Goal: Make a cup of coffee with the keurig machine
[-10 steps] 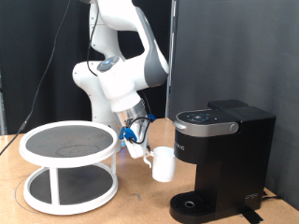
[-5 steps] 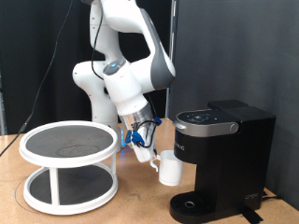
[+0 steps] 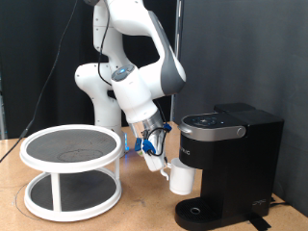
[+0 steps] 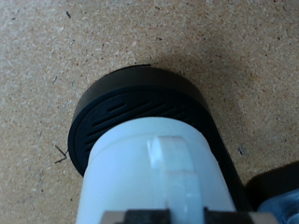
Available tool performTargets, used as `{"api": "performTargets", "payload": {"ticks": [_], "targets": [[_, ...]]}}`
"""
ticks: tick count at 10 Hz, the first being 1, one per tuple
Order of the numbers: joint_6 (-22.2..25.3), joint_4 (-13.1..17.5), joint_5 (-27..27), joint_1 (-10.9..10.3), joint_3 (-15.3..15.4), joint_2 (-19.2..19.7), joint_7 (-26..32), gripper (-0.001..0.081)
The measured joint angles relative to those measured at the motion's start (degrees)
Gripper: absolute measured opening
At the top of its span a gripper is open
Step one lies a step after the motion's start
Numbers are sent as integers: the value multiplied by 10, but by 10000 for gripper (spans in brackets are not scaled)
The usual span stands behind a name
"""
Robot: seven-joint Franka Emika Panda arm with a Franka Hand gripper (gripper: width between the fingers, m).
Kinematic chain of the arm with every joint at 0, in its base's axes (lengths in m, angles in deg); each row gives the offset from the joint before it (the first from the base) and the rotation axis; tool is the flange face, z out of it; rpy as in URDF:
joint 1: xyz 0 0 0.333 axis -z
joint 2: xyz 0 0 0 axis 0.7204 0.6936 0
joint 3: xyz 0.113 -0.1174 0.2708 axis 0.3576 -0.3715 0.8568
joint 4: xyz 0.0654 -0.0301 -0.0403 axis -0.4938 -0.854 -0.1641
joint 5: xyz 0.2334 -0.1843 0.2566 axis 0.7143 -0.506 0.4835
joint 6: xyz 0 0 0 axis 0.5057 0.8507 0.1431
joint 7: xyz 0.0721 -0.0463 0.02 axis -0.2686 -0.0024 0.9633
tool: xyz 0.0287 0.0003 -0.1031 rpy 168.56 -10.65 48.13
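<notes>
White arm (image 3: 135, 82) bends down from the exterior view's top, gripper (image 3: 159, 162) clamped on the one cup (image 3: 181, 177), held in the air above the drip base (image 4: 140, 107) of the one keurig machine (image 3: 229, 164). One round two-tier stand (image 3: 72, 168) on the bench (image 3: 144, 214).

White arm (image 3: 130, 82) folded, elbow high, forearm angled down toward the exterior view's right. Claw (image 3: 162, 166) low, wrist tilted, fingers clamped on the cup (image 3: 181, 178), held above the desk.

White cup (image 3: 181, 178), black keurig machine (image 3: 229, 159), white two-tier stand (image 3: 71, 168) on speckled tan table (image 4: 56, 56).
</notes>
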State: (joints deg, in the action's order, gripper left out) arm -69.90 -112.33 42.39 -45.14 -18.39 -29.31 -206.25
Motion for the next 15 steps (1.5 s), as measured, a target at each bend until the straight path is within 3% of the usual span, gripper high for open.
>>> {"api": "performTargets", "payload": {"ticks": [6, 15], "targets": [[-16, 26, 46, 0, 20, 49, 45, 1], [-38, 47, 56, 0, 37, 92, 50, 1]]}}
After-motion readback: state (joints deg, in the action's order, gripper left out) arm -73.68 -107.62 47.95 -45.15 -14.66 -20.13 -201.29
